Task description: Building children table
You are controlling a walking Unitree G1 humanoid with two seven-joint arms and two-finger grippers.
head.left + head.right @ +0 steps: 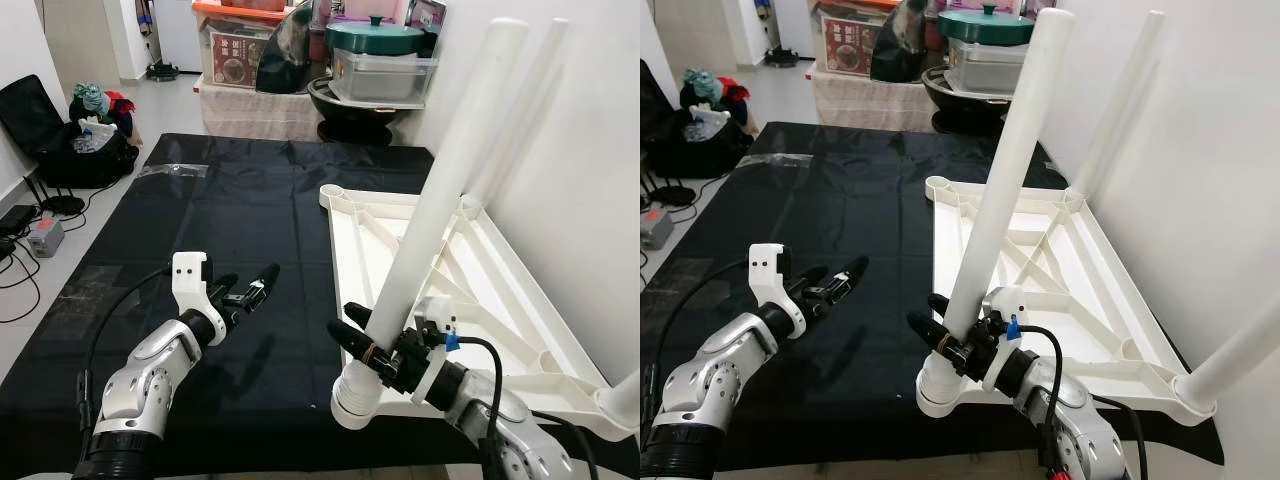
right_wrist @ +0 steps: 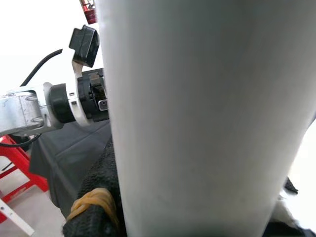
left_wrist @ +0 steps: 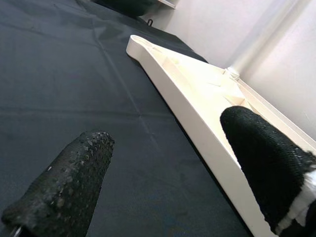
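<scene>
A white upside-down table top [image 1: 470,290] lies on a black sheet [image 1: 230,230] next to the wall. One white leg [image 1: 520,110] stands in its far corner, and another leg [image 1: 1240,350] rises from its near right corner. My right gripper [image 1: 372,350] is shut on a third white table leg [image 1: 440,190], held upright in the table top's near left corner, threaded end [image 1: 352,400] down. My left gripper [image 1: 250,287] hovers open over the sheet, left of the table top, with nothing between its fingers [image 3: 69,187].
A white wall [image 1: 580,150] runs along the right. Boxes, a green-lidded pot [image 1: 375,38] and a black pan stand behind the sheet. A black bag [image 1: 60,130] and cables lie on the tiled floor to the left.
</scene>
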